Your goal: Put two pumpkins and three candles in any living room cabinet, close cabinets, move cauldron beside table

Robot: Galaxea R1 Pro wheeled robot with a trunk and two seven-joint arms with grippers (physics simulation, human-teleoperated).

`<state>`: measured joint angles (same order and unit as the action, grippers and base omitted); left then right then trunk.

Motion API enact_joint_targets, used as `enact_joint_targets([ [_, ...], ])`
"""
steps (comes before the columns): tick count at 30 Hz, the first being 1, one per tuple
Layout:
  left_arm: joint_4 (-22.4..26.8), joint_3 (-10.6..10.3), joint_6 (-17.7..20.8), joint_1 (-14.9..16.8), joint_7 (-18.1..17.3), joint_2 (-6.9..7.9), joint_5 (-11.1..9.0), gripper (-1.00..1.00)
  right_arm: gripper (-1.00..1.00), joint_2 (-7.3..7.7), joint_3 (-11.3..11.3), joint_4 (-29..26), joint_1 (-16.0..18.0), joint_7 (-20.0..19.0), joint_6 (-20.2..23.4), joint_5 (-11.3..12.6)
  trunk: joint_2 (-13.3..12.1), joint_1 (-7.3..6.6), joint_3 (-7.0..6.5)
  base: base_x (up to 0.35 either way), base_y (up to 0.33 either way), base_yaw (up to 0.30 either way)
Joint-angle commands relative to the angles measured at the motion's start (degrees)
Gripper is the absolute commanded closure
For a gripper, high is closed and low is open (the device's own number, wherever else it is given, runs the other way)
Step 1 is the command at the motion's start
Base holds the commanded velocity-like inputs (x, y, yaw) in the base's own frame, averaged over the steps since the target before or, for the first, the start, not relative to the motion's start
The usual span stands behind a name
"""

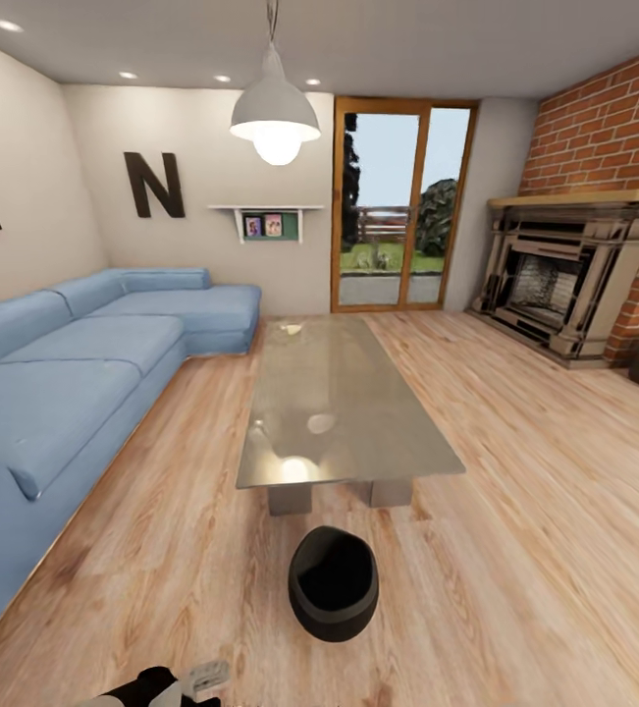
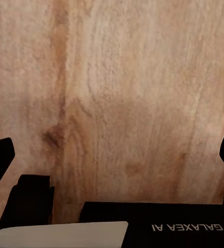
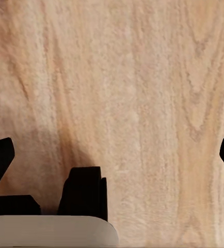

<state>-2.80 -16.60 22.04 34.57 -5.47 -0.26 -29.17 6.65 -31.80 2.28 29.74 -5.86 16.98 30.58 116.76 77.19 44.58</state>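
I see light wood plank floor point(image 1: 555, 511) | blue corner sofa point(image 1: 74, 373) at left | low grey glass tabletop point(image 1: 339, 403) | round black cauldron point(image 1: 334, 582) on floor just beside tabletop's near end | left hand point(image 2: 114, 155) released, over floor | right hand point(image 3: 114, 155) released, over floor

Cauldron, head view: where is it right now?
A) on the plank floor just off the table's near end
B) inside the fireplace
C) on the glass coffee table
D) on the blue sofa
A: the cauldron stands on the wood floor in front of the near short end of the coffee table, mouth facing up, with nothing gripping it.
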Motion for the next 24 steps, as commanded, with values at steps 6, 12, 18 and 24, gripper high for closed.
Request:
enact_joint_targets([
  [6, -0.19, -0.54, -0.43, 0.07, -0.25, -0.87, -0.45, -1.00, -1.00, -0.44, -0.52, 0.08, -0.64, -0.29, -0.76, 0.58, -2.39, -1.33, -0.89, 0.000, 0.000, 0.052],
  [12, -0.19, -0.56, -0.50, 0.05, -0.25, -0.96, -0.44, -1.00, -1.00, -0.49, -0.50, 0.09, -0.74, -0.29, -2.28, 0.63, -4.80, -2.65, -1.96, 0.000, 0.000, 0.006],
  [18, -0.19, -0.56, -0.50, 0.04, -0.25, -0.97, -0.44, -1.00, -1.00, -0.49, -0.46, 0.07, -0.75, -0.29, -2.77, 0.68, -7.21, -3.97, -3.03, 0.000, 0.000, 0.000],
  [24, -0.15, -0.54, -0.51, 0.06, -0.25, -0.96, -0.44, -1.00, -1.00, -0.50, -0.52, 0.02, -0.76, -0.29, -2.85, 0.50, -9.61, -5.29, -4.11, 0.000, 0.000, 0.000],
])
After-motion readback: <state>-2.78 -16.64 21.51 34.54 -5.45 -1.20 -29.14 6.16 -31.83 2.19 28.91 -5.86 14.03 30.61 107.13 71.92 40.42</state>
